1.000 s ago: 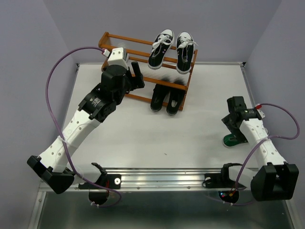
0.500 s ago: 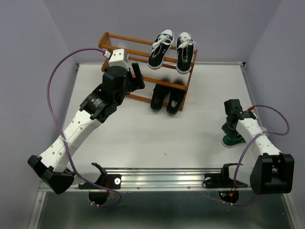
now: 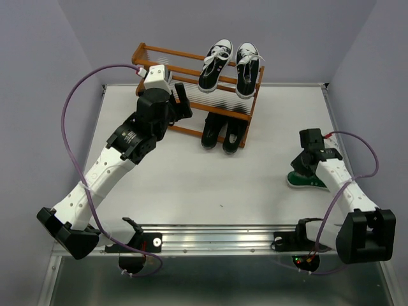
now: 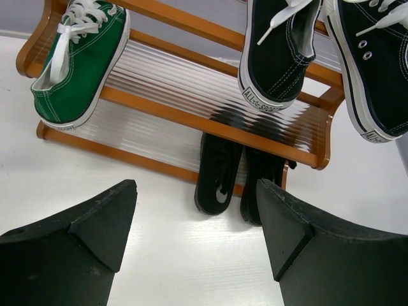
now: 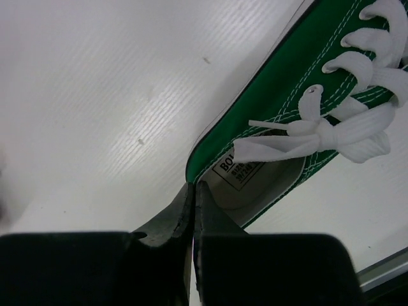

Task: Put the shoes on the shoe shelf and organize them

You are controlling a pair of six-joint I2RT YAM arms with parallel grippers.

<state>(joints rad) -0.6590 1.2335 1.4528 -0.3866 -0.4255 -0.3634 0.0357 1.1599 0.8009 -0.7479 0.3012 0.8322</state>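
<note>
My right gripper [image 5: 193,186] is shut on the heel rim of a green sneaker [image 5: 280,95] with white laces, one finger inside the opening and one outside. In the top view this sneaker [image 3: 298,180] lies at the table's right, under the right gripper [image 3: 306,166]. The shoe shelf [image 3: 148,50] stands at the back. Two black sneakers with white laces [image 3: 214,67] sit on its top tier, and two plain black shoes [image 3: 223,132] below. My left gripper [image 4: 196,191] hangs open and empty before the shelf. Another green sneaker [image 4: 76,64] rests on the middle tier's left.
The shelf's orange-brown frame [image 4: 191,121] runs across the left wrist view, with rod tiers between its rails. A metal rail [image 3: 210,239] lines the table's near edge. A purple cable [image 3: 70,121] loops off the left arm. Purple walls close in the table.
The right gripper has shut on the green sneaker's heel, and the shoe has shifted left and slightly away from the near edge. The left arm has hardly moved.
</note>
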